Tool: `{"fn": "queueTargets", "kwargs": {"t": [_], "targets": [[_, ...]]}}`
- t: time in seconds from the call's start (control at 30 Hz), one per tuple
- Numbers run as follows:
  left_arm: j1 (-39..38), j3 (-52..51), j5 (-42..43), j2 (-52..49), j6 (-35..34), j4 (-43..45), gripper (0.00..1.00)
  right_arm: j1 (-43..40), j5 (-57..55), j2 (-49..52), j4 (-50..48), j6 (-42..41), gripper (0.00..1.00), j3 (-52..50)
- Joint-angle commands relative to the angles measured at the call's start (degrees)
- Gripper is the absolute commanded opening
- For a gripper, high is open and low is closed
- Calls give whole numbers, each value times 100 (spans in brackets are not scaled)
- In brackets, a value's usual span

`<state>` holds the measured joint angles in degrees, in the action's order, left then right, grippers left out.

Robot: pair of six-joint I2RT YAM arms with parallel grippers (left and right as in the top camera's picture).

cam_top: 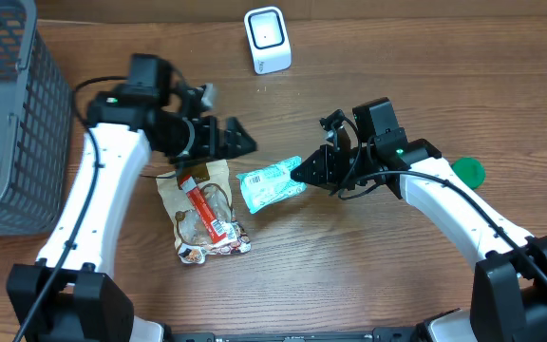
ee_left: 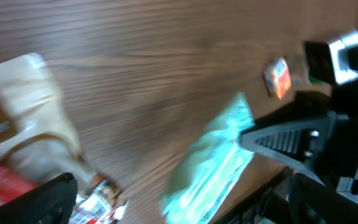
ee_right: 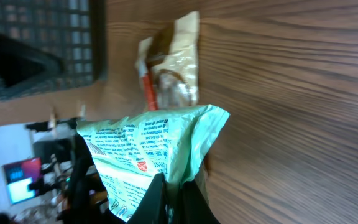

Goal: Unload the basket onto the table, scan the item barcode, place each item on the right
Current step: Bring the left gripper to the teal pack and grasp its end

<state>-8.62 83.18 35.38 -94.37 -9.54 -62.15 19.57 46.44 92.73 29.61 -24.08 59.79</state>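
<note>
A light green printed packet [cam_top: 269,183] hangs just above the table at the centre, and my right gripper [cam_top: 302,171] is shut on its right end. In the right wrist view the packet [ee_right: 148,146] fans out above the pinching gripper [ee_right: 171,186], printed side towards the camera. My left gripper [cam_top: 238,140] stands open just left of and above the packet, with nothing in it. Its wrist view is blurred; the packet [ee_left: 216,155] shows between the wide-apart fingers [ee_left: 42,199]. The white scanner [cam_top: 267,40] stands at the back centre.
A brown and clear snack bag with a red stripe [cam_top: 204,211] lies under the left arm. A grey mesh basket [cam_top: 8,114] fills the left edge. A green round object [cam_top: 467,171] sits behind the right arm.
</note>
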Motion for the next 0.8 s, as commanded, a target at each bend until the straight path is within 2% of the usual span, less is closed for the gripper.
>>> {"fn": "queueTargets", "kwargs": {"t": [0.0,0.2,0.43,0.57,0.77], "targets": [[-367,-52,192,-2,181,109,95,-15,667,-155,-205,-155,4,160],[-673,-52,127,-2,181,138,95,-98,682,-155,-697,-664,4,157],[-673,-52,125,-2,181,114,95,-302,682,-153,-852,-662,4,157],[-680,-52,129,-2,181,83,84,-446,680,-155,-852,-688,4,157],[-693,-52,127,-2,181,72,62,-459,684,-155,-898,-767,4,157]]}}
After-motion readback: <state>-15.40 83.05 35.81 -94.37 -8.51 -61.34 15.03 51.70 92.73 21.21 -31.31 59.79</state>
